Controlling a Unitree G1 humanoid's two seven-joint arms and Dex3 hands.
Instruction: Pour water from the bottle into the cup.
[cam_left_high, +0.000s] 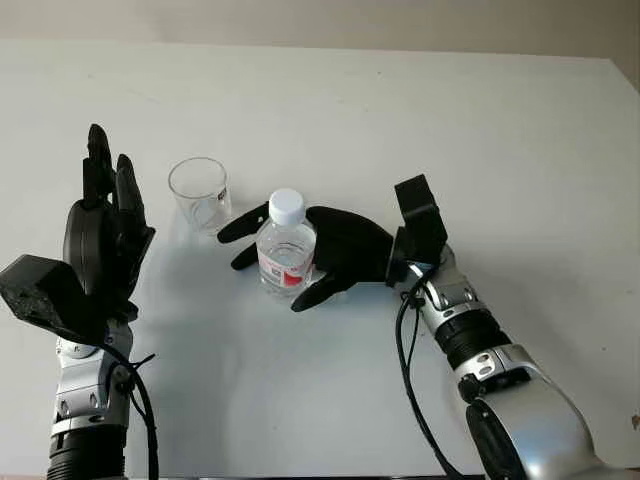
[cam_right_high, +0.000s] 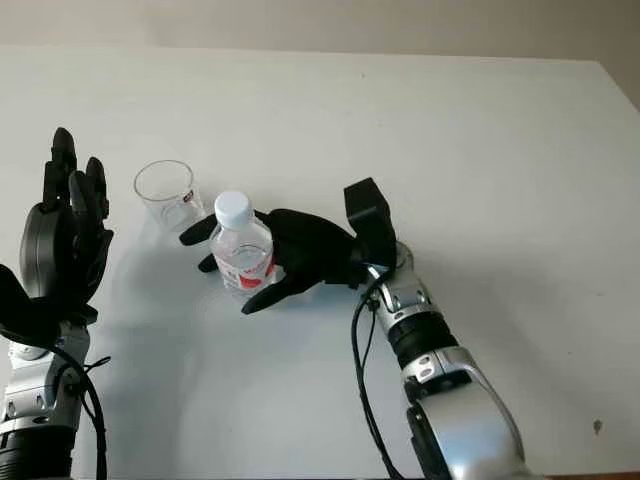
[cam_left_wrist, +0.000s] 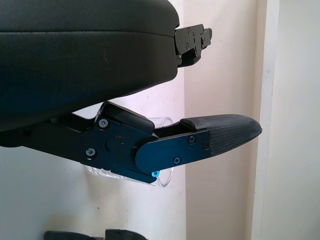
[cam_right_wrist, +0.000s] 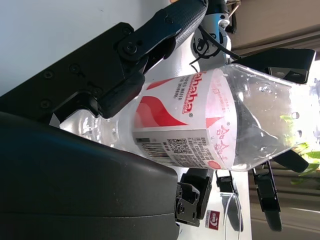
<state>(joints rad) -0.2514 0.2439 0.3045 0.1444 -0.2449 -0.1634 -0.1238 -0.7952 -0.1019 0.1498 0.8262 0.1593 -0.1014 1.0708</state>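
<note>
Bottle (cam_left_high: 286, 255) stands just right of cup (cam_left_high: 199, 194).

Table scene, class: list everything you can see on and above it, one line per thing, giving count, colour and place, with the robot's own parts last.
Bottle: one, clear plastic with white cap and red-and-white label, upright near the table's middle, capped.
Cup: one, clear, empty, upright just beyond and to the left of the bottle, apart from it.
Table: one, white, under everything.
Right hand: one, black, fingers still closing around the bottle's body.
Left hand: one, black, open, raised above the table's left side, near the cup but not touching it.
</note>
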